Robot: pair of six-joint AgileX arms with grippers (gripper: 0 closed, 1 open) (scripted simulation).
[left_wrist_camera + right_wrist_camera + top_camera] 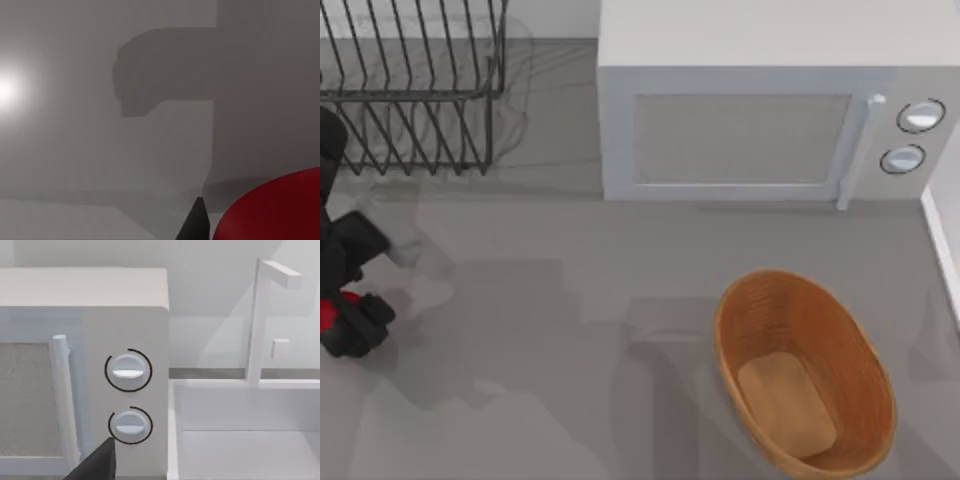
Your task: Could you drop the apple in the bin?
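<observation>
Glossy red apple (280,210) right up against the left wrist camera, cut off at the frame edge. From above it's mostly hidden, gripped in the left pincer (342,318) at the desk's (570,380) far left, well apart from the orange-brown woven bin (760,310). Right pincer's state: can't tell.

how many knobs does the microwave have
2. Both sit on the microwave front panel at its right end, beside the door handle: the upper knob and the lower knob just below it.
</observation>
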